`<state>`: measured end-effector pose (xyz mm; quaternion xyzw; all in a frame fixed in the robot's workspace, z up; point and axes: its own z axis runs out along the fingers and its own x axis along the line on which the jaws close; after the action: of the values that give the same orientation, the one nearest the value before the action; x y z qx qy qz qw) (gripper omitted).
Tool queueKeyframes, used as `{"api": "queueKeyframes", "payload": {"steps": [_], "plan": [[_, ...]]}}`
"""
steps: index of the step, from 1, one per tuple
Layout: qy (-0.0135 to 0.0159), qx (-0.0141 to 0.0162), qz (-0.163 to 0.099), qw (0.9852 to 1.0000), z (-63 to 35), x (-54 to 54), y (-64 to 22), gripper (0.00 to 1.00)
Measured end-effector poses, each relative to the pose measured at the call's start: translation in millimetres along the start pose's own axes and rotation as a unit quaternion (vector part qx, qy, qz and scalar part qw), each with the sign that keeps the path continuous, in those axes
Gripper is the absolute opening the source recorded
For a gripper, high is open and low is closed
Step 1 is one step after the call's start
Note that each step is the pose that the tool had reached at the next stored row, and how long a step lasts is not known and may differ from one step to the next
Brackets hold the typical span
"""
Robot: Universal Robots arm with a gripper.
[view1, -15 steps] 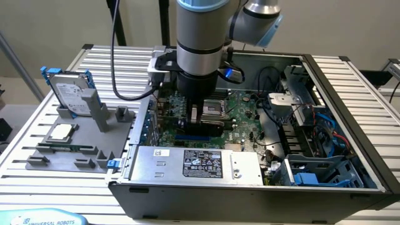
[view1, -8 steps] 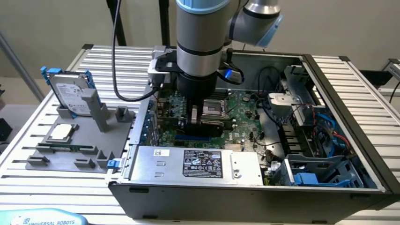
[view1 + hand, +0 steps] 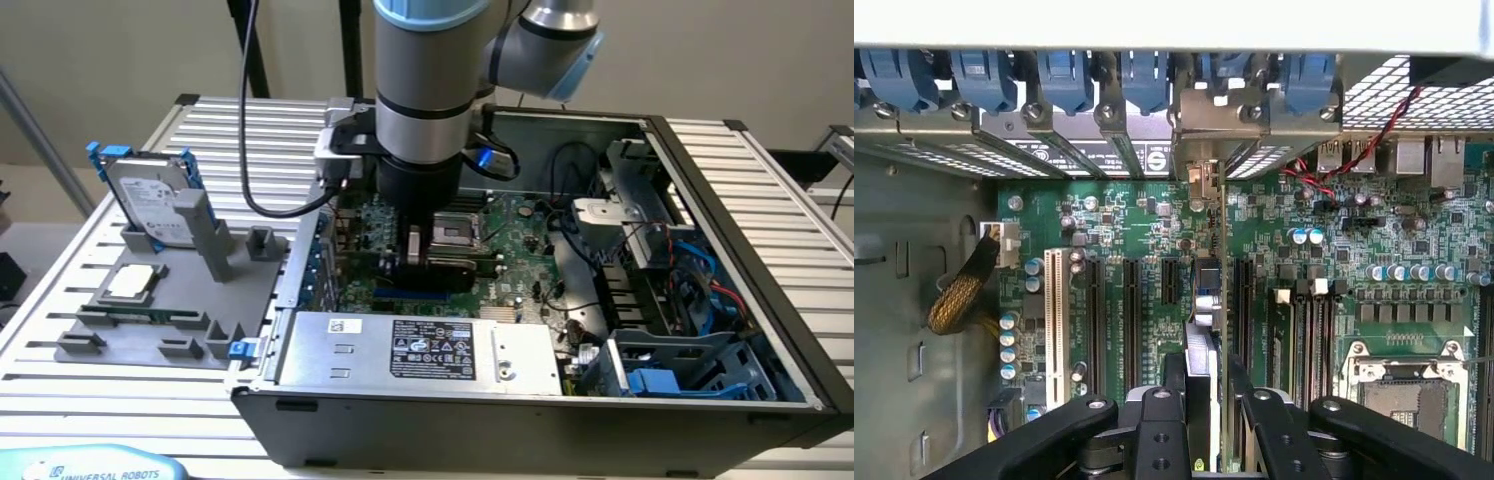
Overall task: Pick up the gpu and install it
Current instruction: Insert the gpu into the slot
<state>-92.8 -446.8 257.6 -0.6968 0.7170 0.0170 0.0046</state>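
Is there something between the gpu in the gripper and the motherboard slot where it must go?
Nothing visible. The gripper holds the gpu edge-on directly over the motherboard slots, its bracket end at the rear openings. Whether it is seated cannot be told.

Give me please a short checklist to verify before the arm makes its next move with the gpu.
1. gpu gripped between the fingers: ok.
2. gpu upright, edge toward the motherboard: ok.
3. bracket facing the rear slot covers: ok.
4. gpu aligned over one of the expansion slots: cannot tell.
5. braided cable apart from the gpu: ok.
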Motion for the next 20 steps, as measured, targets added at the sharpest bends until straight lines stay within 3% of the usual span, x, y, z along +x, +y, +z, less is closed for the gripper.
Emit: {"api": "queueKeyframes", "payload": {"steps": [4,20], "plan": [[0.0018,0.0,0.0,1.0,1.1,0.1,0.8,0.27],[0.0018,0.0001,0.0,1.0,4.7,-1.2,1.4,0.27]]}}
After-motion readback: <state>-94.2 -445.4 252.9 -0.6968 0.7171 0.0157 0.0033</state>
